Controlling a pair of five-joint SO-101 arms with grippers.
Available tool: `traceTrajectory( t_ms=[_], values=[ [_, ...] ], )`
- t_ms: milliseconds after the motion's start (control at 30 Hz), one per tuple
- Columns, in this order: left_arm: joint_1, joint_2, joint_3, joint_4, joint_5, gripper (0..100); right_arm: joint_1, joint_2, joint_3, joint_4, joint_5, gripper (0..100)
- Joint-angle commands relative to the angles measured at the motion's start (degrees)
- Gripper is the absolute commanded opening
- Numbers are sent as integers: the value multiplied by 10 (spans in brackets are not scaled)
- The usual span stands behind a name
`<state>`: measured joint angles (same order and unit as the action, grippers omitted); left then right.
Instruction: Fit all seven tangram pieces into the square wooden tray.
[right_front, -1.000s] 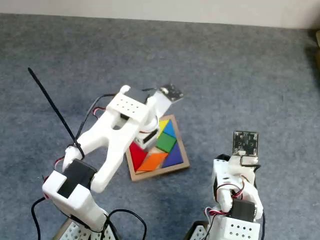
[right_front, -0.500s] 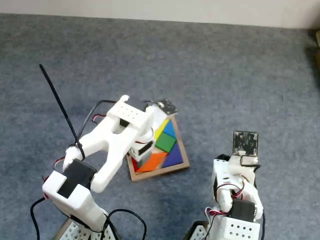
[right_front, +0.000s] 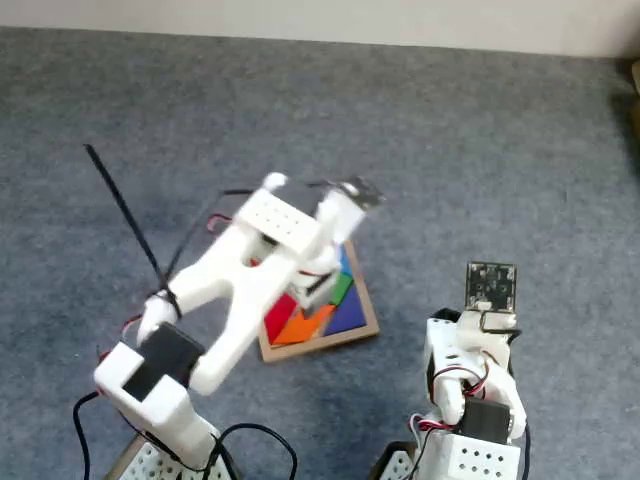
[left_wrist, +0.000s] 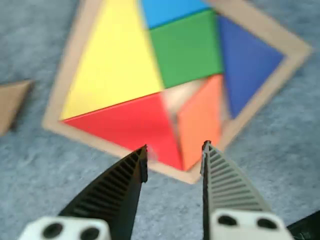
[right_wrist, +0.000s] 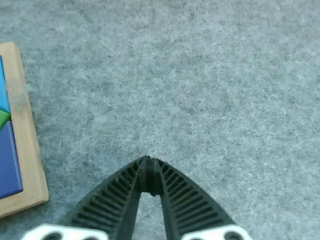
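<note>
The square wooden tray (left_wrist: 295, 50) holds a big yellow triangle (left_wrist: 112, 65), a red triangle (left_wrist: 130, 125), a green square (left_wrist: 186, 47), a light blue piece (left_wrist: 170, 10), a dark blue triangle (left_wrist: 245, 60) and an orange piece (left_wrist: 200, 120). A small triangular gap of bare wood (left_wrist: 176, 97) lies between red and orange. A tan triangle (left_wrist: 10, 102) rests on the carpet just outside the tray. My left gripper (left_wrist: 175, 148) hangs open and empty over the tray's red-orange edge. My right gripper (right_wrist: 149, 164) is shut above bare carpet beside the tray corner (right_wrist: 27, 165).
Grey carpet covers the whole table. In the high view the left arm (right_front: 250, 270) covers much of the tray (right_front: 368, 322), and the right arm (right_front: 475, 370) sits folded near the front right. Open carpet lies behind and to the right of the tray.
The left arm has moved only slightly and is still over the tray's red-orange edge. The right arm has not moved.
</note>
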<state>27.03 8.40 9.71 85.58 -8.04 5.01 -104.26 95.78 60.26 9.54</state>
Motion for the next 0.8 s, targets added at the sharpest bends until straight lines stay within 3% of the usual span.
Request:
traceTrajectory(
  t_ms=[0,367,767],
  values=[
    [18,-11,-22,10,22,189,5,-4,81,-11,-3,5],
    [22,106,-12,-33,43,185,5,-4,81,-10,-3,5],
    [52,118,-14,-47,71,185,5,-4,81,-10,-3,5]
  ],
)
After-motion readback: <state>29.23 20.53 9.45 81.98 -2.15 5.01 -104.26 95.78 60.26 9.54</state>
